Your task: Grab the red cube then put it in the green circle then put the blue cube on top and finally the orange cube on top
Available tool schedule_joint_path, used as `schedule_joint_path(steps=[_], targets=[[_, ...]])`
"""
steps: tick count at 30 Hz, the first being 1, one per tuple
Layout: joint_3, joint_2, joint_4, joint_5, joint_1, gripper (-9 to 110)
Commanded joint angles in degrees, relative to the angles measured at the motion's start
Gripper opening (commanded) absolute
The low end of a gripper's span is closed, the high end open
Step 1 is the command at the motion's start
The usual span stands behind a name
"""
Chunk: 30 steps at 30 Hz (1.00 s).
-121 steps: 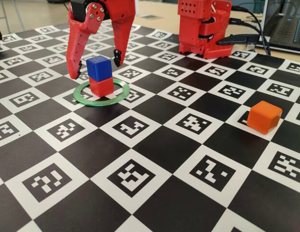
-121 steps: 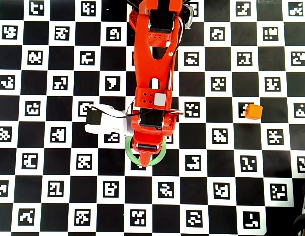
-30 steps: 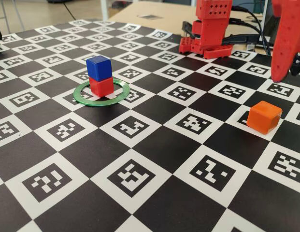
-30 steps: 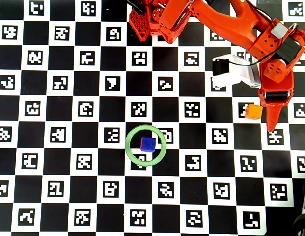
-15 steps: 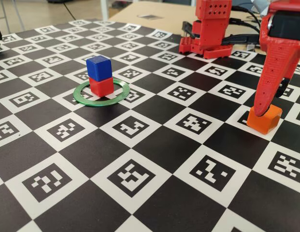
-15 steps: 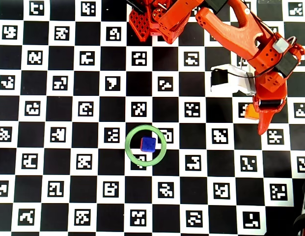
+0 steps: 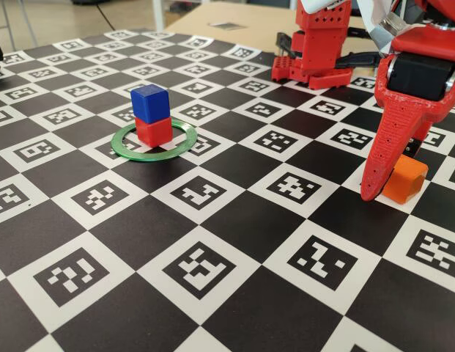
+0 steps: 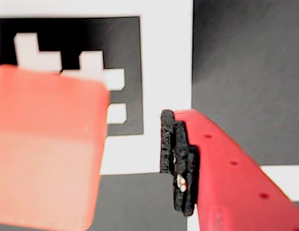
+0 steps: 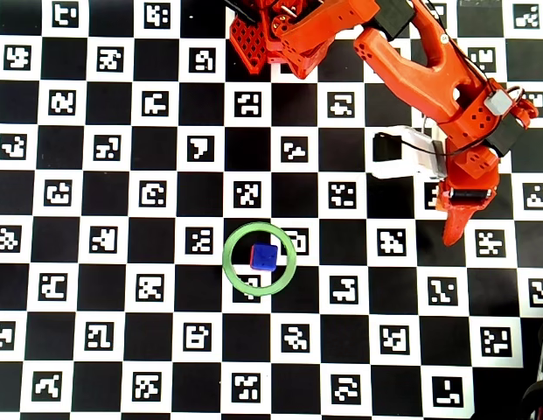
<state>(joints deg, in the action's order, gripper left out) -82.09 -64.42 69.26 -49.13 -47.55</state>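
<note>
**boardwatcher:** Going left to right in the fixed view: one green circle (image 7: 154, 139) is lying flat on the checker mat (image 7: 212, 242), and one red cube (image 7: 154, 131) is sitting inside it with one blue cube (image 7: 150, 103) stacked right on top. From overhead you're mostly seeing the blue one's top face (image 9: 264, 255) in the middle of the ring (image 9: 234, 274); the red one is just peeking out at its left edge.

**so100_tinkerer:** So that's two cubes in the stack. What about the third?

**boardwatcher:** One orange cube (image 7: 404, 180), sitting way off to the right, well apart from the ring, on a white marker square. One arm, one gripper (image 7: 385, 189), and it's standing over that cube with one long red finger (image 7: 385, 147) pointing down just left of it, tip at mat level.

**so100_tinkerer:** Is it pinching it?

**boardwatcher:** Nope. The wrist view is showing the orange cube (image 8: 45, 149) filling the left side, blurry, and the black pad on the red finger (image 8: 179, 163) on the right, with a clear strip of mat between them. So the jaws are spread with the cube sitting in the gap, nothing clamped. Overhead, the arm is covering the cube completely.
</note>
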Motion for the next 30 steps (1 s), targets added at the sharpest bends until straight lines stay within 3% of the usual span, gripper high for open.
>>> schedule_joint_path(steps=[1,30], targets=[[5.36,-0.97,0.7,-0.53,-0.26,52],[9.14,1.23,1.67,-8.26,-0.88,50]])
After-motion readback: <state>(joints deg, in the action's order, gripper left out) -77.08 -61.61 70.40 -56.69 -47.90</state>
